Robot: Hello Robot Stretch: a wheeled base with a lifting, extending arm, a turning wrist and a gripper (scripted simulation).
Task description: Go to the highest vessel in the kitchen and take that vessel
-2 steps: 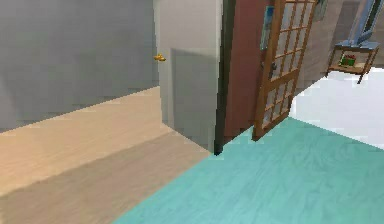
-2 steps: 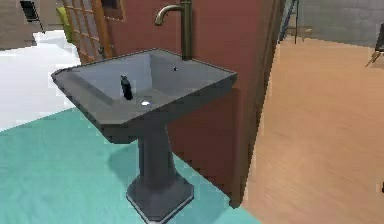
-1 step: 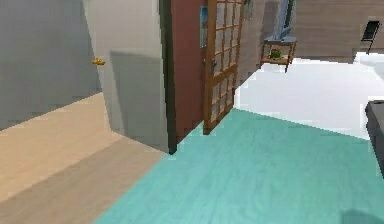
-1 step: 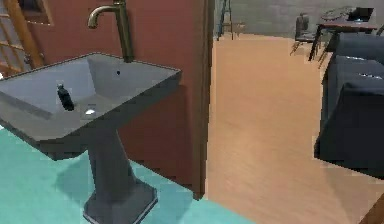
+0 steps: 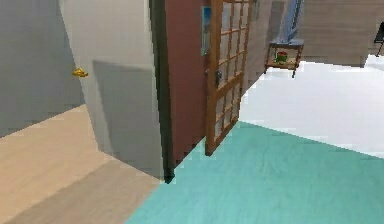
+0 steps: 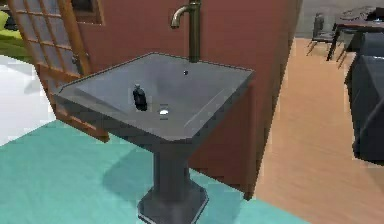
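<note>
— What stands in the middle of the arm side view?

— A dark grey pedestal sink [image 6: 205, 88] against a red-brown wall [image 6: 255, 40], with a brownish tap [image 6: 190, 25] rising at its back edge. A small dark bottle-like thing [image 6: 139, 97] stands in the basin, left of centre, near a pale drain spot [image 6: 163, 113].

— And the floor?

— Teal floor [image 6: 60, 170] under the sink, wooden floor [image 6: 315, 140] to the right. Dark chairs [image 6: 325, 30] sit in the upper right corner.

— The forward view?

— A pale door [image 5: 115, 70] with a yellow knob [image 5: 79, 72] at the left, and a wooden glazed door [image 5: 226, 75] at the centre. A small stand with coloured things [image 5: 283, 55] is at the upper right.

— Where is the vessel?

— I cannot tell; nothing here is clearly a vessel.

— The claw's state?

— I cannot tell that either.
</note>
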